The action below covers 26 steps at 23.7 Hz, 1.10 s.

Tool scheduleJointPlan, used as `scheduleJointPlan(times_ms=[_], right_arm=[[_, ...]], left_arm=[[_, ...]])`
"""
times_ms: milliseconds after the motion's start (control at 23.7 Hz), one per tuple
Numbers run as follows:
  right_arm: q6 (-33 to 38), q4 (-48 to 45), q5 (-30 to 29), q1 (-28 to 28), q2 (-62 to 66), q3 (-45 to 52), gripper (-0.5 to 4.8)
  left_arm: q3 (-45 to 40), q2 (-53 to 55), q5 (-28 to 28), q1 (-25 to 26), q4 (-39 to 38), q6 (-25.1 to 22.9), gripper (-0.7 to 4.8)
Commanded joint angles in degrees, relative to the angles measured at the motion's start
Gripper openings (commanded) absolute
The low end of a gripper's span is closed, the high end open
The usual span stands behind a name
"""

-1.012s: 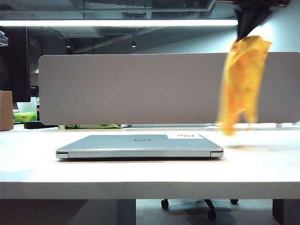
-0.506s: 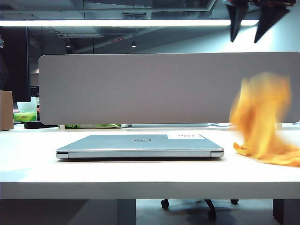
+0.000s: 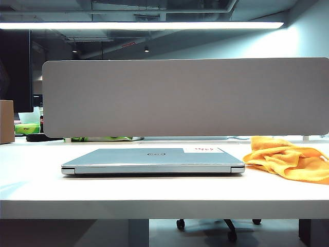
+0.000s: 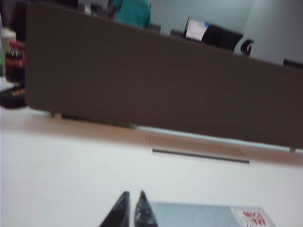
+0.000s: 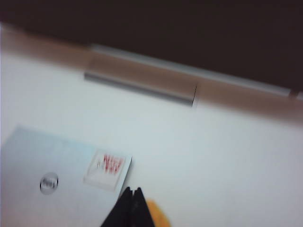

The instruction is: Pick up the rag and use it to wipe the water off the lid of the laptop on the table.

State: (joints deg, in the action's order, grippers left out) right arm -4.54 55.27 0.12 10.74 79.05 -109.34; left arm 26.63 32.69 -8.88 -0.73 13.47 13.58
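Both tools are closed and empty, the left tool and right tool above the laptop; the rag lies just beside the laptop on the table. Closed tips could scratch the lid or push the rag away.

Little lettering legible. The lid of the laptop carries a small dark oval logo, its letters too small to read in the exterior view and blurred in the right wrist view. A white sticker near the lid's corner bears red marks, smeared, not decipherable. The left wrist view shows the same sticker, red characters unreadable. No numbers or signs elsewhere.
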Motion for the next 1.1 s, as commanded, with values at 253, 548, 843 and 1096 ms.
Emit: scheduleJointPlan(times_ms=[253,548,843,1096], right_arm=[[0.07,-26.16,-0.33,0.07,-21.24,28.41,-0.09],[8.09,-39.04,0.61,0.07,-35.08,47.87,-0.09],[8.2,-38.05,4.55,0.07,-46.99,59.32,-0.09],[8.17,-33.66,6.03,0.07,-56.72,65.66,-0.09]], left_arm=[[-0.76,-10.16,5.95,0.07,0.31,-3.1,0.21],[-4.83,-17.2,6.73,0.07,-0.33,-3.08,0.21],[-8.44,-26.91,6.73,0.04,-7.61,-5.46,0.21],[-11.65,-32.28,6.38,-0.07,-12.63,-5.68,0.21]])
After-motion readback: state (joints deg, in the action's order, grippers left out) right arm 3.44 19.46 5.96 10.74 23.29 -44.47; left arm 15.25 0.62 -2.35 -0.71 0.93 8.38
